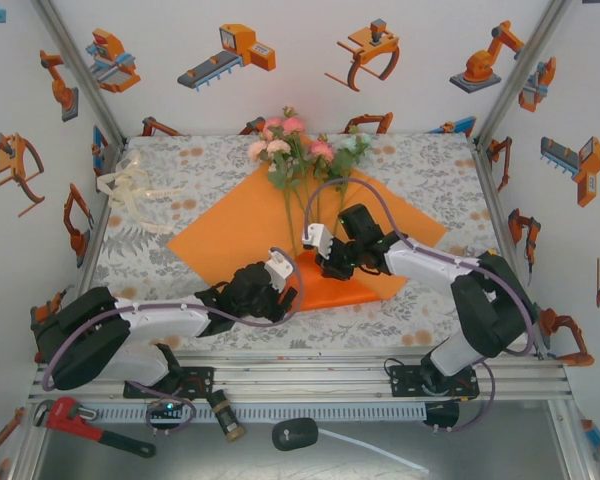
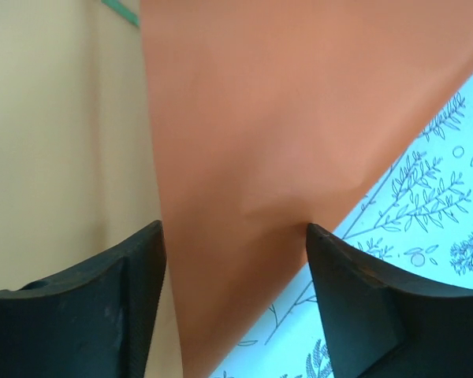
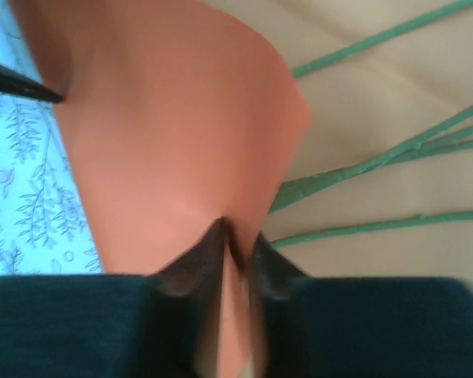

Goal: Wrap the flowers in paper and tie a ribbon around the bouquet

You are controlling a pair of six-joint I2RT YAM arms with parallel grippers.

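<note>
Over the paper point(image 1: 230, 230), the left end effector point(image 2: 235, 236) is apart and the right end effector point(image 3: 238, 236) almost together, grip unclear.

Grey flowered tablecloth point(image 1: 430, 175) spread flat. Down front on the metal shelf point(image 1: 525, 440): red wrench point(image 1: 80, 423) at left, black plug point(image 1: 295, 434) mid-shelf, white cable point(image 1: 375, 452) trailing right. Orange machine pictures point(image 1: 230, 55) dotting white walls point(image 1: 310, 105).
</note>
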